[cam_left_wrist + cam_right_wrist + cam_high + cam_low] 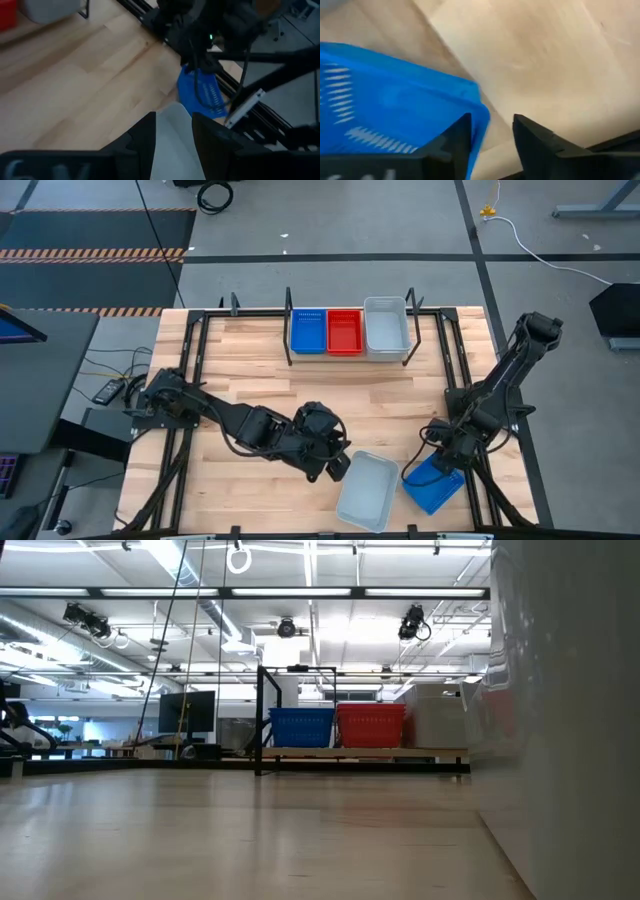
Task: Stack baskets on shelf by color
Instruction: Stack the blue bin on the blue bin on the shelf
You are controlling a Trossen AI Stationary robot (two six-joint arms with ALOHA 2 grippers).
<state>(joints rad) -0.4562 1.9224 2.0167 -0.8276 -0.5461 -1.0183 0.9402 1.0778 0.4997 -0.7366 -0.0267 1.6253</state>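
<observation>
On the shelf (258,311) at the table's far edge, a blue (308,331), a red (345,331) and a pale basket (387,327) stand side by side; the low view shows them as blue (300,727), red (371,725) and pale (438,718). A second pale basket (368,491) lies near the near edge and fills the low view's right side (570,720). My left gripper (337,467) is part open, high above its far-left corner. A second blue basket (432,486) lies to its right. My right gripper (440,464) is open, its fingers astride that basket's corner (479,117). My left gripper is above the pale basket's wall (173,131) near its far-left corner (350,460), coming slanting down from the table's left. The basket rests on the table.
Black rails run along the table's left side (186,370) and right side (462,360). Bare wooden plank (380,400) lies between the shelf row and the two near baskets. In the left wrist view the right arm (210,25) stands over the blue basket (200,92).
</observation>
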